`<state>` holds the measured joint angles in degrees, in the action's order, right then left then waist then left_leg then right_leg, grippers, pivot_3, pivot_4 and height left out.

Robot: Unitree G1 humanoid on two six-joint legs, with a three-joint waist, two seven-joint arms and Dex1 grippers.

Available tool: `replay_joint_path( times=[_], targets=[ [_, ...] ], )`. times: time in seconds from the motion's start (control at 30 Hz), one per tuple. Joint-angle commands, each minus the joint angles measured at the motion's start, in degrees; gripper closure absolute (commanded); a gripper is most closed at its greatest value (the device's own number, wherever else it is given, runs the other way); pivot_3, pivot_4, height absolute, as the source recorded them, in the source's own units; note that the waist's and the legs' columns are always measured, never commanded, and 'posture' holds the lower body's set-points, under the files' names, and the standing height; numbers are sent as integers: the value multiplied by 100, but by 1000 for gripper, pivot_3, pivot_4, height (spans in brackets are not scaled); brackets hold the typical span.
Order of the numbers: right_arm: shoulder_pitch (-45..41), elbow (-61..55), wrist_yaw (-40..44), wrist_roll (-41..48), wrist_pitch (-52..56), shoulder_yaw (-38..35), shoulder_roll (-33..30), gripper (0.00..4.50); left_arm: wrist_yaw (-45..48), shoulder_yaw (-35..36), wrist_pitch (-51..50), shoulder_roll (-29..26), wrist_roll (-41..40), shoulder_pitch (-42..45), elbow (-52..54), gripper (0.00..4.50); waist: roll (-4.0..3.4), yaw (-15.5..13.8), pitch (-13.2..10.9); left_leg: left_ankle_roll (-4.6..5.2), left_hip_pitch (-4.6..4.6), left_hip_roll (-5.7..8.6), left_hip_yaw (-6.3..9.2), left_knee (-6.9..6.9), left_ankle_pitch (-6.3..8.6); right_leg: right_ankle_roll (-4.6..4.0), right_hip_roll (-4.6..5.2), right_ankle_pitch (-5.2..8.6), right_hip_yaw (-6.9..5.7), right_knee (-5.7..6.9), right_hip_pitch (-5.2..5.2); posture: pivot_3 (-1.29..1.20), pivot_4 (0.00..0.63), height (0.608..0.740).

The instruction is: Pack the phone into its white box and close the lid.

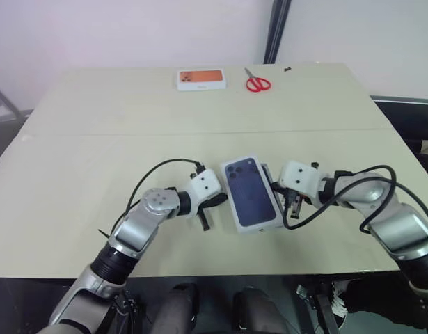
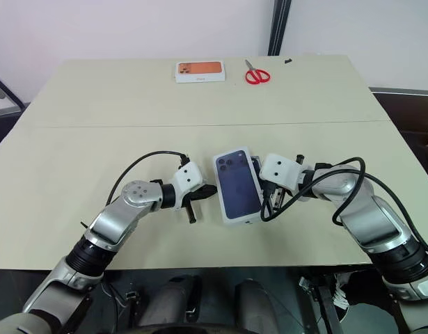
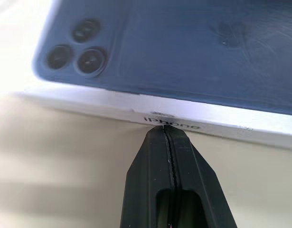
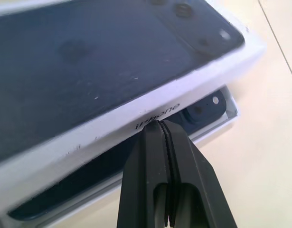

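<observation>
Right wrist view showed the white cardboard lid printed with a dark blue phone [image 4: 89,71] sitting askew over the shallow white box [image 4: 221,121], the tip of the pressed-together right claw [image 4: 160,124] against its side wall.

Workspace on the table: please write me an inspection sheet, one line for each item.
Surface: beige table, a seam running across it.
Job's things: lid sits askew over the white box; phone lies inside, one long edge showing.
Clutter: orange-pictured box and red scissors at the far edge.
Grippers: left gripper shut, tip against the lid's side; right gripper shut, tip at the opposite side.
Cables: black cables loop over both forearms.
Surroundings: white wall, dark post behind the table.
</observation>
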<state>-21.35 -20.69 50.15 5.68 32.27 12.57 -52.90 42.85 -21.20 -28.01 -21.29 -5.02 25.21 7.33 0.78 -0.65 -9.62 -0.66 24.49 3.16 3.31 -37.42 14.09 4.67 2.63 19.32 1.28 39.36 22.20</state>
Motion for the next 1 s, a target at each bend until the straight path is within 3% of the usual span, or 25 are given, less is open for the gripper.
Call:
replay_joint_path(
  times=[0.03,1.0],
  targets=[
    [22,-325,104,-1,-33,-124,-33,4464,-25,117,199,193,-121,139,238,4500,0,0,0,0,0,0,0,0,0,0,0,0,0,0,0,0,150,740],
    [271,-105,193,-283,-75,-421,-74,4464,400,-128,369,428,35,436,-112,4500,0,0,0,-3,0,1,-1,-2,-2,0,0,0,0,1,-1,0,150,740]
  ],
)
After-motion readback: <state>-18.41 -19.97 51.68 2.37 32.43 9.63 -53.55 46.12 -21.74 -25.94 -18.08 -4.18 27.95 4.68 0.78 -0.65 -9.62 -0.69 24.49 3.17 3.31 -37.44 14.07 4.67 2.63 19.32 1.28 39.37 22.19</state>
